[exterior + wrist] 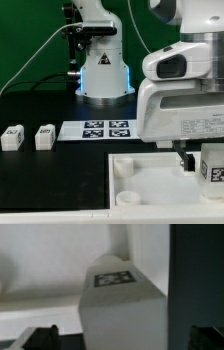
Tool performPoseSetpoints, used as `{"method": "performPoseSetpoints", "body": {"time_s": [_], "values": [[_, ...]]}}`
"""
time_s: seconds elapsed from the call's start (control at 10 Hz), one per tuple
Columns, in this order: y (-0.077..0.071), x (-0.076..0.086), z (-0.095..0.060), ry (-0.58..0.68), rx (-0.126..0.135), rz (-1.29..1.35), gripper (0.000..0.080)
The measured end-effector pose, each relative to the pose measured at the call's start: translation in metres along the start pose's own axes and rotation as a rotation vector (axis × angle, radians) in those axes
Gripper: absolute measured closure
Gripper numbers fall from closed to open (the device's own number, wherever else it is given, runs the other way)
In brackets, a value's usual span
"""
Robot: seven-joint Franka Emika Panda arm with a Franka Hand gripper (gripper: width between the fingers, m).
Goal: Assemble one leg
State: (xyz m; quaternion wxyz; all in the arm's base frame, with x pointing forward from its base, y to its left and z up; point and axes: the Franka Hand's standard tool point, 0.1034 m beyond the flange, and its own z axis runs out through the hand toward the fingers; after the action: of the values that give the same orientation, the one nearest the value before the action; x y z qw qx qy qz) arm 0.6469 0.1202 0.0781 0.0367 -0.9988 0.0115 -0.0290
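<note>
Nearest us, the white tray-like part point(150, 190) lies on the black counter point(40, 190). Over it the hand point(122, 336) stands open around the leg point(118, 308), fingers clear of both sides. The arm's casing point(185, 100) hides much there. Farther back lie a second leg point(44, 136), a third leg point(12, 137) and the marker board point(105, 129).

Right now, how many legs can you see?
3. Two sit side by side at the exterior view's left: one leg, another leg. A third leg stands at its right, under the arm. More may be hidden behind it.
</note>
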Motion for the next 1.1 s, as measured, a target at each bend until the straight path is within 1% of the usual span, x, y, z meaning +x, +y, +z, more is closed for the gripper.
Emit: {"method": "performPoseSetpoints", "body": {"time_s": [0.1, 0.2, 0.3, 0.6, 0.7, 0.8, 1.0, 1.1], "values": [[0.000, 0.000, 0.000, 0.000, 0.000, 0.001, 0.0261], [0.000, 0.000, 0.000, 0.000, 0.000, 0.001, 0.0399], [0.001, 0.000, 0.000, 0.000, -0.001, 0.001, 0.0508], [0.003, 0.000, 0.000, 0.000, -0.002, 0.051, 0.0507], [0.004, 0.001, 0.000, 0.000, -0.001, 0.124, 0.0507], [0.008, 0.001, 0.001, -0.001, -0.001, 0.286, 0.0507], [0.015, 0.000, 0.002, -0.010, 0.014, 0.620, 0.0506], [0.017, -0.001, 0.002, -0.014, 0.012, 0.748, 0.0506]]}}
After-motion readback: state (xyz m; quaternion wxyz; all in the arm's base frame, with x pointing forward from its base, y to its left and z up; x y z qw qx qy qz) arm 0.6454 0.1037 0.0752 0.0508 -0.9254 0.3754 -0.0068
